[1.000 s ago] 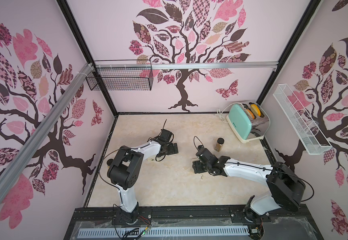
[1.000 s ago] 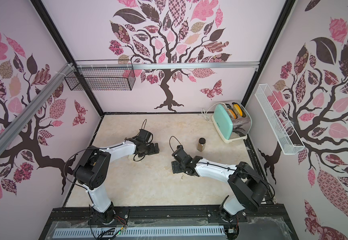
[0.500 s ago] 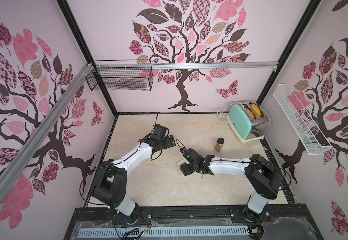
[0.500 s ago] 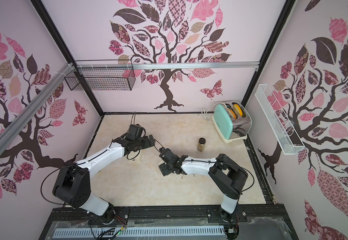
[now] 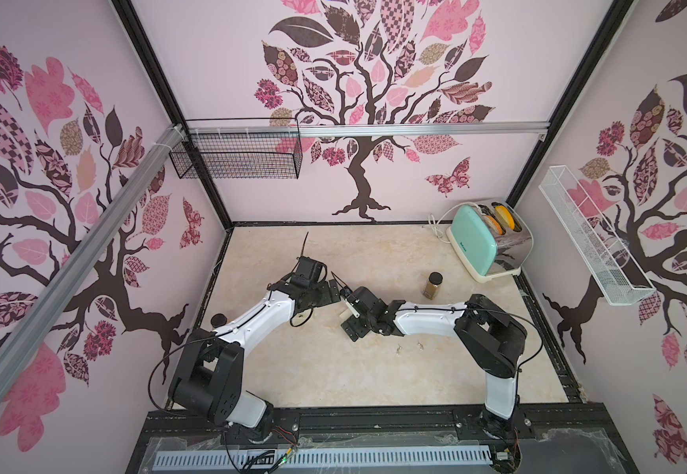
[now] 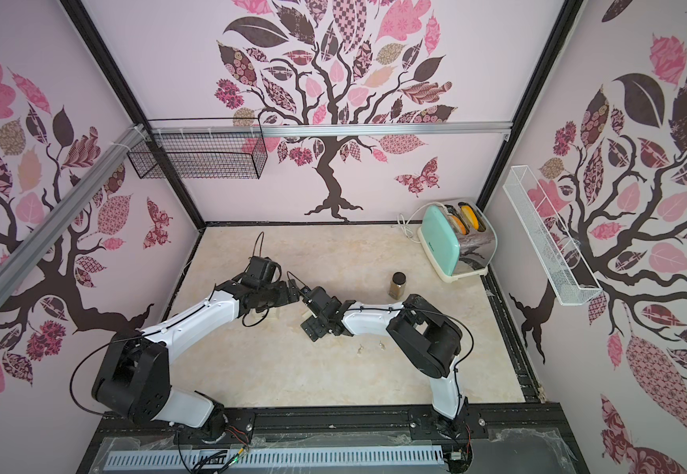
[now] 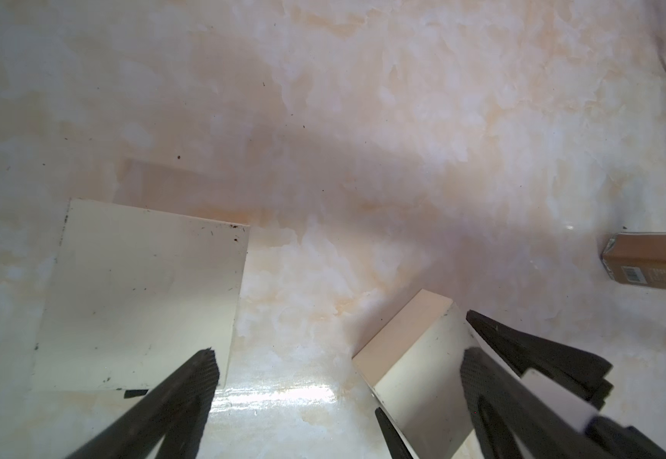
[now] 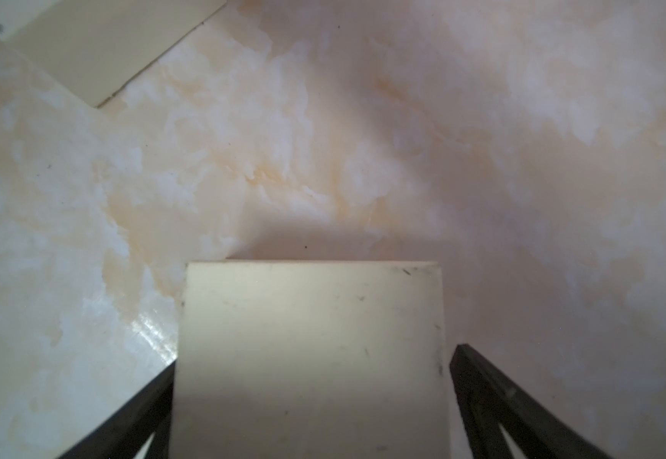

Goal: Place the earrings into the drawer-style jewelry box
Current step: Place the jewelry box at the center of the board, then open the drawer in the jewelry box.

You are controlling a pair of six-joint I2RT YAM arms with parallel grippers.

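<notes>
Two earrings [image 5: 398, 349] lie loose on the marble table [image 5: 333, 381], near each other, at about four o'clock from the right gripper [image 8: 315, 357] and apart from it. Its jaws are spread, straddling a cream jewelry box part [image 8: 311, 310], one finger just clear of it. The left gripper [image 7: 337, 353] hangs wide apart and empty, one fingertip above a second cream part [image 7: 140, 302]. Since a second ago, the right gripper has shifted toward nine o'clock, closer to the left one.
</notes>
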